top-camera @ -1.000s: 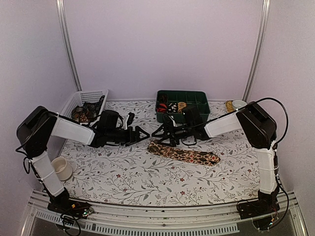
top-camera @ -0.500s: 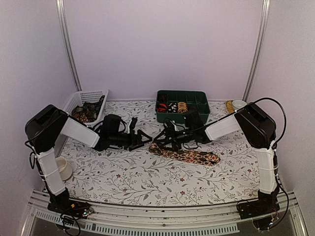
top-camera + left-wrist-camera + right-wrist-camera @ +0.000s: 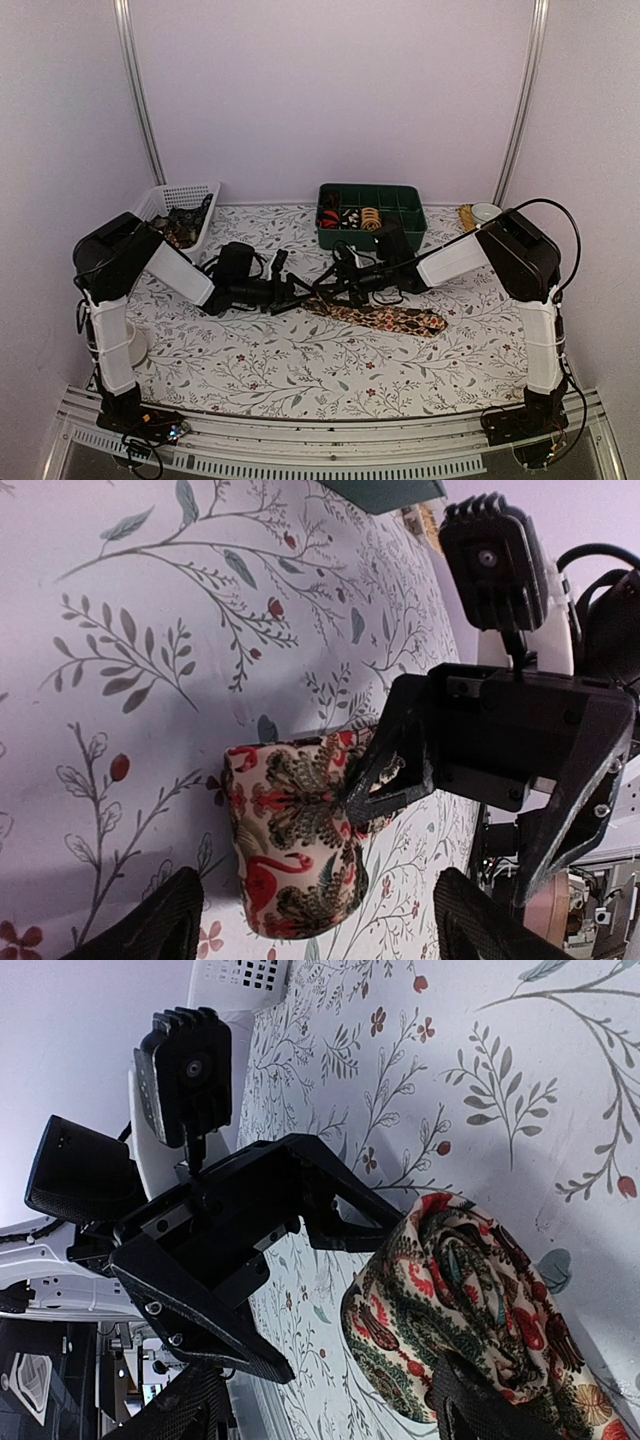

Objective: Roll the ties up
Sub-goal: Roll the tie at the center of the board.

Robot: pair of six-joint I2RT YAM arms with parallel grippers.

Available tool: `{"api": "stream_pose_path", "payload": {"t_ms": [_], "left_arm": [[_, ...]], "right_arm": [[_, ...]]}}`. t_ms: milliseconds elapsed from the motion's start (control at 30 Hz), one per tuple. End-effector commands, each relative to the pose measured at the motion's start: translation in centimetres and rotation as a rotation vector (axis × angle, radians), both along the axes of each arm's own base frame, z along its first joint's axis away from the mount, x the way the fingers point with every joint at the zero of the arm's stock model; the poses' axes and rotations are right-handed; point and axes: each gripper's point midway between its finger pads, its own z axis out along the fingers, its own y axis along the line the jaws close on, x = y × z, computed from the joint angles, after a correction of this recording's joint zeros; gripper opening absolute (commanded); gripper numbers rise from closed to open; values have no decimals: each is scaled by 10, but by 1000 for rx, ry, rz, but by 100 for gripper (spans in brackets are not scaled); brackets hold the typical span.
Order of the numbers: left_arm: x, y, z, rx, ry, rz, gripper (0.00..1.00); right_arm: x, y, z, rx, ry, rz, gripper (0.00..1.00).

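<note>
1. Nearest us, back beside the base of the left claw's arm, a pale cup (image 3: pixel 137 346) shows only part of its rim. The arm's lower link covers the rest.
2. In each wrist view only the tips of that claw's own fingers rise from the bottom edge; the rest is cut off. The left claw (image 3: pixel 320 880) is spread wide and grips nothing. The right claw (image 3: pixel 330 1370) is spread too, also gripping nothing.
3. The tie (image 3: pixel 295 850), dark with a red and cream print, has its thick folded end on the floral tablecloth (image 3: pixel 300 370). That end lies between the left claw's fingertips and touches neither.
4. One finger of the right claw meets this folded end. We cannot tell whether it presses or merely touches.
5. From there the tie runs flat past the right claw, along its arm's side, and its pointed end lies free.
6. Beyond the right claw stands a green tray (image 3: pixel 370 187) holding small rolls (image 3: pixel 350 214), too small to make out. Beyond the left claw, a white basket (image 3: pixel 185 190) holds dark fabric (image 3: pixel 175 230), partly hidden.
</note>
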Motion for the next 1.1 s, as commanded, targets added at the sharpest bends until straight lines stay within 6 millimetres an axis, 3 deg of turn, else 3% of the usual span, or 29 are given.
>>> {"api": "stream_pose_path", "payload": {"t_ms": [0, 467, 733, 867, 1067], "left_arm": [[-11, -9, -16, 6, 49, -25, 78], [-13, -16, -43, 24, 109, -4, 67], [-15, -20, -54, 57, 132, 10, 54], [-14, -17, -59, 80, 143, 28, 34], [-11, -15, -59, 131, 131, 46, 16]], "right_arm": [[-13, -13, -64, -120, 106, -15, 74], [-16, -15, -64, -117, 112, -14, 74], [-16, -15, -64, -116, 110, -14, 74], [-17, -15, -64, -116, 110, -12, 74], [-16, -14, -60, -113, 103, -8, 74]]}}
